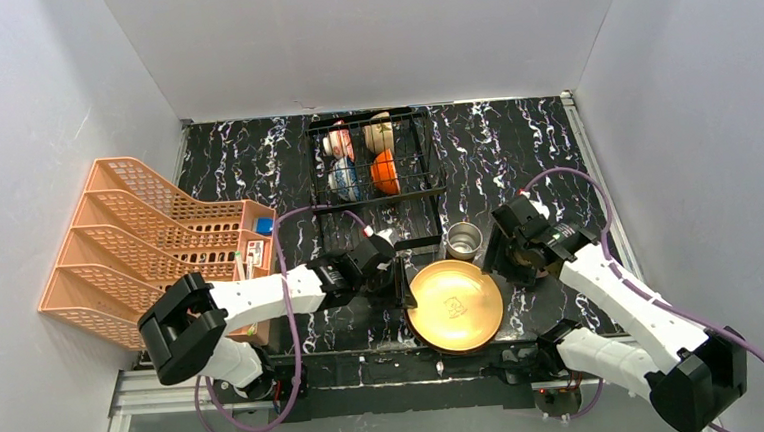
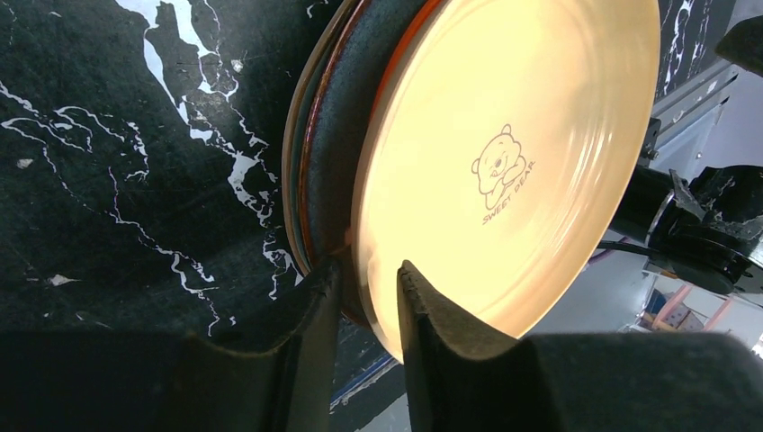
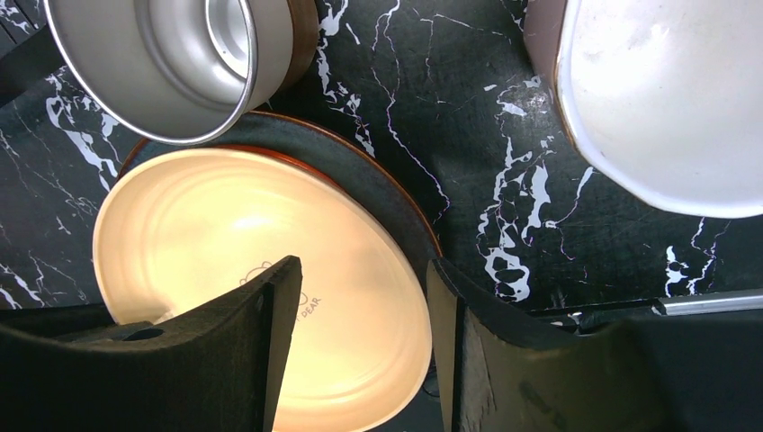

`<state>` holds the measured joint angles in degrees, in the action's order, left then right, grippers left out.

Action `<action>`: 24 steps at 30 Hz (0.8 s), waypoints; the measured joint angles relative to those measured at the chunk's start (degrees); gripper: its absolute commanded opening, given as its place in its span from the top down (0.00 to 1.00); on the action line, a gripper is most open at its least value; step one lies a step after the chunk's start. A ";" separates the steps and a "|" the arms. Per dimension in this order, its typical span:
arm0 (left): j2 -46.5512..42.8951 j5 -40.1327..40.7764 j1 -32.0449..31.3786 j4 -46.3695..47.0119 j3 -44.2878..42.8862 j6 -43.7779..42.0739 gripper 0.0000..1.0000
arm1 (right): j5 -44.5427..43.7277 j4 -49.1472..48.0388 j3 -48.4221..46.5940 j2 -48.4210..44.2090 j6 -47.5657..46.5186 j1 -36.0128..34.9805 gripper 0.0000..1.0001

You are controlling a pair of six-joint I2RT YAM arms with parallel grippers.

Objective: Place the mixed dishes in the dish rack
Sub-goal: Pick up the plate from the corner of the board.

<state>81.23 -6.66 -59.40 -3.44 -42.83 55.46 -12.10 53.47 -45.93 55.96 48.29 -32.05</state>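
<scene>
A yellow plate (image 1: 454,305) with a bear print lies on top of a grey-green plate (image 3: 378,180) and a red-orange plate near the table's front. My left gripper (image 1: 402,278) is at its left rim. In the left wrist view the jaws (image 2: 369,270) close on the yellow plate's (image 2: 504,171) edge, one finger above and one below. My right gripper (image 1: 509,258) is open and empty, hovering over the plate's right side (image 3: 360,265). A steel cup (image 1: 464,239) and a pink mug (image 3: 666,90) stand beside it. The black wire dish rack (image 1: 375,161) at the back holds several bowls.
An orange plastic lattice rack (image 1: 150,250) stands at the left, with small items in its front bin. The table's front edge and the arm bases lie just below the plates. Grey walls close in the sides and the back.
</scene>
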 measured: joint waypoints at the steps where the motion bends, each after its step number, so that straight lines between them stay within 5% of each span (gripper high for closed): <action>1: 0.13 0.04 -0.02 -0.04 0.00 0.02 0.78 | 0.00 0.00 0.00 -0.22 0.02 0.00 0.38; 9: 0.79 0.50 -0.04 0.28 0.00 0.22 1.00 | 0.02 0.00 0.00 -0.48 0.11 0.00 0.38; 24: -1.27 2.84 -0.11 -1.03 0.02 0.17 1.00 | 0.57 0.63 -2.12 -2.73 0.00 0.00 0.35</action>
<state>79.96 -3.81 -59.51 -4.47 -42.81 55.64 -11.53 54.11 -48.05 53.23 48.29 -32.05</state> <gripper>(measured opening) 0.028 0.634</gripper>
